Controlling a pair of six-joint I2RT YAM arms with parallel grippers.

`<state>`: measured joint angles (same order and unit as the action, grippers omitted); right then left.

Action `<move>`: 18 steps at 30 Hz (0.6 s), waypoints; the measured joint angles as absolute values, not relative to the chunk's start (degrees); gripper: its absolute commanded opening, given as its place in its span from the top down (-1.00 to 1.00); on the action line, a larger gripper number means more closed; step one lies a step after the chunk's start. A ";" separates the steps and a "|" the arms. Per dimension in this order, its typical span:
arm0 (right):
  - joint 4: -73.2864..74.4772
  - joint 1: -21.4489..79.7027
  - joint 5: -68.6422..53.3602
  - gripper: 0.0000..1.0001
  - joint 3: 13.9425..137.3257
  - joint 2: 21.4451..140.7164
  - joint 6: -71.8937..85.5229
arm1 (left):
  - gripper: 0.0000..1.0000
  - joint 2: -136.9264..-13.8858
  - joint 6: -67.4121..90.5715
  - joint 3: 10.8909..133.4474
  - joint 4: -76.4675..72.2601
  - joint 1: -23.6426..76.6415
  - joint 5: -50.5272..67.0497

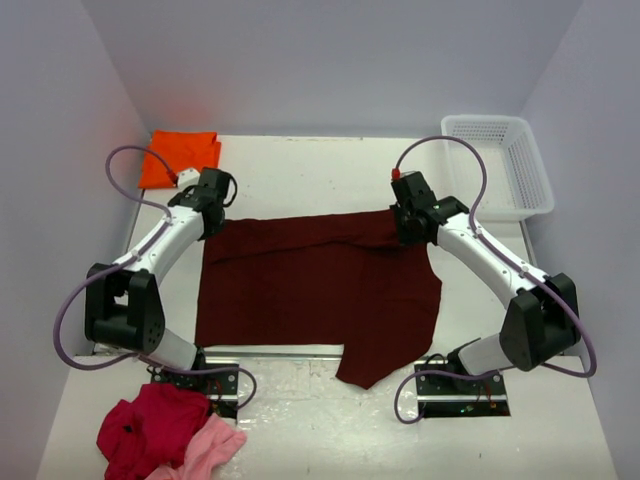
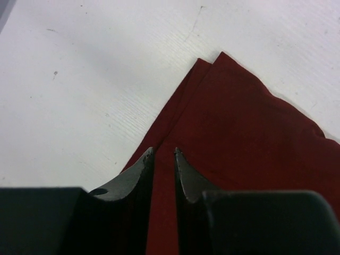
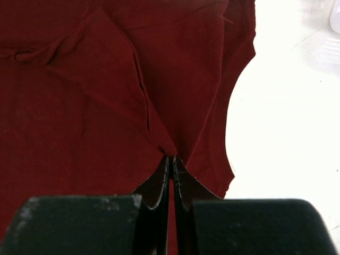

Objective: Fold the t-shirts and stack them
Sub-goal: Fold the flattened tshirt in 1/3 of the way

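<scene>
One maroon t-shirt [image 1: 310, 290] spread out, right hand [image 3: 171, 156] pinching it, left hand [image 2: 163, 151] narrowly parted above, white basket [image 1: 510, 213] far right

You are looking at a robot lab, not a home. A white table [image 1: 300, 180] is boxed in by plain pale walls [image 1: 330, 60]. A left robot arm [image 1: 165, 240] and a right robot arm [image 1: 480, 250] are bolted to its near edge. A dark red t-shirt [image 1: 310, 285] lies spread between them, and a white basket [image 1: 530, 170] sits in the corner.
</scene>
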<state>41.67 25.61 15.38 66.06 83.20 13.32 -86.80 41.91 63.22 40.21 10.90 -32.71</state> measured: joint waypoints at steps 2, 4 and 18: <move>41.78 25.65 15.46 1.00 66.02 83.20 13.47 | 0.59 -86.83 41.32 63.48 40.14 11.77 -32.64; 42.09 25.69 15.53 1.00 65.95 83.20 13.74 | 0.65 -88.05 40.91 64.31 40.25 13.21 -32.38; 47.70 26.65 17.08 -0.38 62.57 85.45 21.41 | 0.69 -95.61 40.25 69.25 39.51 16.80 -28.67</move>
